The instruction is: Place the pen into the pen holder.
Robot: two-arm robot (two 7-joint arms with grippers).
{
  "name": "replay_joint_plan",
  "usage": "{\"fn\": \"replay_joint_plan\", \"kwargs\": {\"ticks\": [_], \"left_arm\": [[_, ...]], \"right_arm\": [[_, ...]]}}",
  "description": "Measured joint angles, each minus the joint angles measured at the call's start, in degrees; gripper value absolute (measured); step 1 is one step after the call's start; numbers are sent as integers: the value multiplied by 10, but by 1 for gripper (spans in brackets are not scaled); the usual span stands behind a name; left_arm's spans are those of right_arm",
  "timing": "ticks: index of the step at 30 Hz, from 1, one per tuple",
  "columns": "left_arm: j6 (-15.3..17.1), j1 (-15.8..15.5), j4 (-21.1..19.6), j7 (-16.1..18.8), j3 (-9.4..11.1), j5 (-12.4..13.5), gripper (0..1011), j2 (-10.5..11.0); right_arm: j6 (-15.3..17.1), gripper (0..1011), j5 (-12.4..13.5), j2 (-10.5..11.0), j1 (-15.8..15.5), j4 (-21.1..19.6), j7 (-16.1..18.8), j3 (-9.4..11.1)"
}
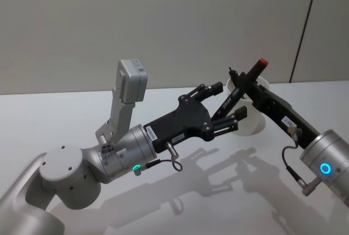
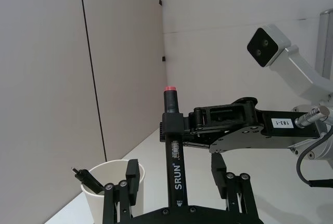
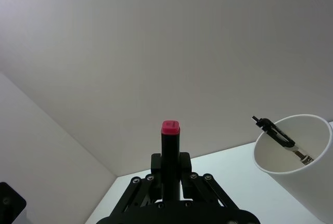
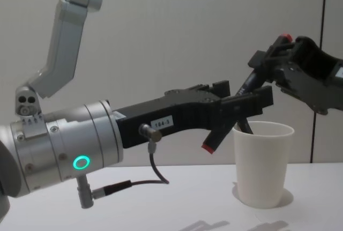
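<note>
1. While the right claw (image 1: 252, 79) is clamped on the upper part of the black marker-style pen with red ends (image 2: 175, 172), I read this step as bringing that pen over the plain white tapered paper cup (image 4: 262, 161) that serves as the pen holder.
2. The pen hangs tilted in the air. In the chest view its lower red end sits beside the cup, just outside the rim and slightly below it, so it is not yet over the mouth.
3. The left claw (image 1: 229, 104) is spread open, with a finger on either side of the pen's lower shaft and touching neither side. I judge it should either back away or close deliberately, because a half-contact could knock the pen askew.
4. A thin black clip pen (image 3: 283, 138) already leans inside the cup against the rim, so I would aim for the free side of the mouth.
5. To do this well, I would lift the lower end above the rim, bring the pen nearer to upright and centre it over the opening. I would then lower it well inside before letting go.
6. The cup stands loose on the white bench (image 1: 82, 115) and looks light, so I would avoid brushing its wall, which could tip it.
</note>
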Motion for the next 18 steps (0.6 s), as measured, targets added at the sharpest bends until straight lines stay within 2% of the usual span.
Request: {"fn": "replay_joint_plan", "kwargs": {"ticks": [3,7,18], "left_arm": [[0,0,0,0,0,0,936,0],[0,0,0,0,0,0,1001,0],[0,0,0,0,0,0,1001,0]], "right_arm": [[0,195,0,0,0,0,0,0],[-3,195,-3,2,2,1,2,0],[-26,195,-31,11,20,21,15,12]]}}
